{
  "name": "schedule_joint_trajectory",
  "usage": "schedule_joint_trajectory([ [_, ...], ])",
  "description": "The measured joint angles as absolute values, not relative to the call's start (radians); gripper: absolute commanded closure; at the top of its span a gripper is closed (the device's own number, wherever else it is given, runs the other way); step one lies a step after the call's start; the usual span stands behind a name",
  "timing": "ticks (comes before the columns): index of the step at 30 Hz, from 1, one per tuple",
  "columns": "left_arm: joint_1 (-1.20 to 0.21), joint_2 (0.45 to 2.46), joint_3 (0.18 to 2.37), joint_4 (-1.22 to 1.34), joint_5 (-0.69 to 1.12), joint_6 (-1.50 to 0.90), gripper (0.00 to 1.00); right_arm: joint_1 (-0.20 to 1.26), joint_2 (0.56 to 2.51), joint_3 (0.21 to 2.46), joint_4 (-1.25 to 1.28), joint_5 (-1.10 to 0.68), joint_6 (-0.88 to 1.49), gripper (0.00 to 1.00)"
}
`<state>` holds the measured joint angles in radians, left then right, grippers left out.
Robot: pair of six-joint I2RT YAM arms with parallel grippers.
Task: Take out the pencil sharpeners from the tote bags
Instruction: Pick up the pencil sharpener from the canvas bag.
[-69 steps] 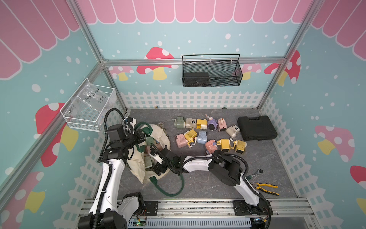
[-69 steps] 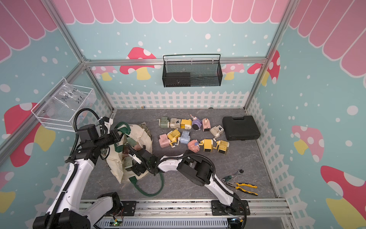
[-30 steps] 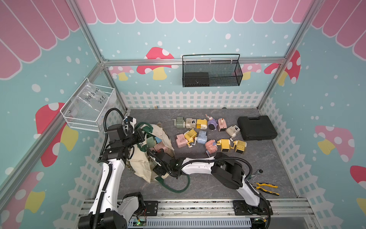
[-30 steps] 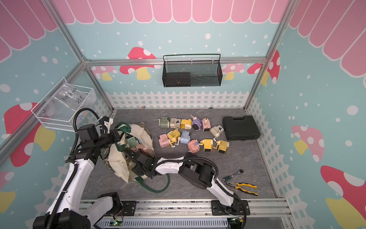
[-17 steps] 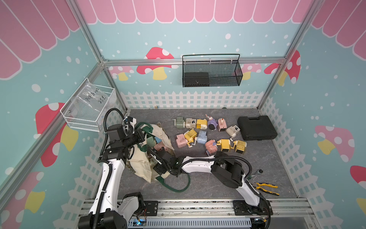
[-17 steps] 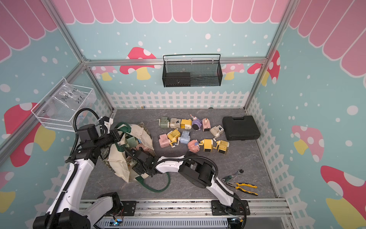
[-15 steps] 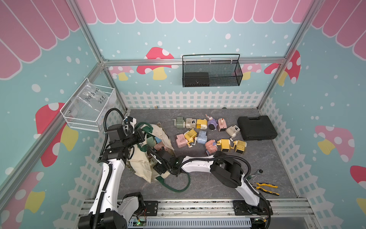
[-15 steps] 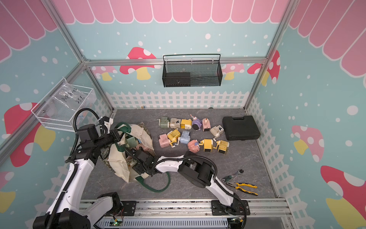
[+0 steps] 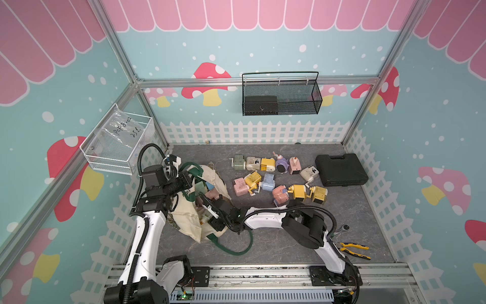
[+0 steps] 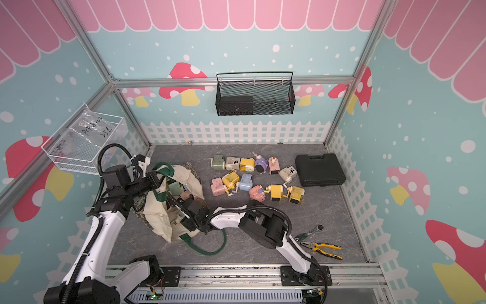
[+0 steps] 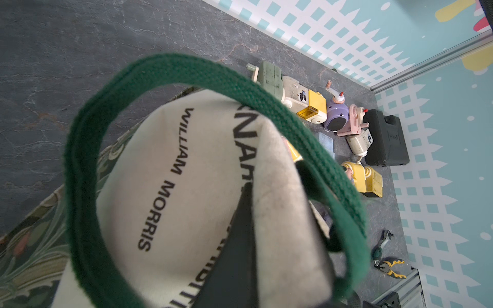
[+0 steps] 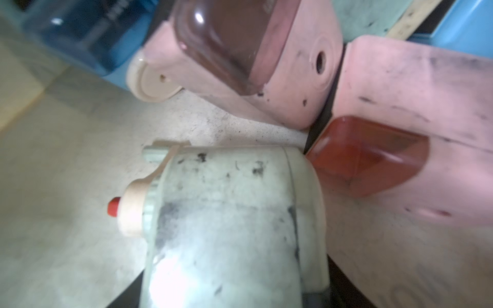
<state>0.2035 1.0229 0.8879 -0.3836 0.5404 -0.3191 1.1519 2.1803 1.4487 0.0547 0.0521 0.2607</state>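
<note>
Right claw [image 9: 208, 210] is down in the mouth of the tote bag [image 9: 184, 223], and from above I cannot tell whether its jaws are apart or closed on anything. Its wrist camera is filled by a smudged pale green sharpener [image 12: 226, 213] lying on the bag's cream lining, with dark finger edges just showing under it. Just beside it inside the bag are two pink sharpeners [image 12: 269, 74] with reddish clear drawers, and a blue sharpener [image 12: 74, 29] sits behind them. Left claw [image 9: 188, 181] is pinched tight on the bag's rim, across the opening from the right claw, holding the cream canvas up. One dark green strap [image 11: 192, 72] loops over the bag's black lettering, and the other strap [image 9: 236, 251] trails on the grey floor beside the bag. Out of the bag, a loose cluster of sharpeners [image 9: 265, 181] in green, cream, yellow, purple, pink and blue lies on the floor, the nearest pink one close to the bag. A black case [image 9: 339, 171] rests beyond that cluster from the bag, and yellow-handled pliers [image 9: 353, 248] lie well apart from the bag.
</note>
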Motion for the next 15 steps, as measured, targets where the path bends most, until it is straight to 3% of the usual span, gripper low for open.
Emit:
schedule_joint_trajectory([
  [15,0.204,1.023,0.888,-0.384,0.509,-0.319,1.00,1.152,1.860,1.195,0.147,-0.100,0.179,0.42],
])
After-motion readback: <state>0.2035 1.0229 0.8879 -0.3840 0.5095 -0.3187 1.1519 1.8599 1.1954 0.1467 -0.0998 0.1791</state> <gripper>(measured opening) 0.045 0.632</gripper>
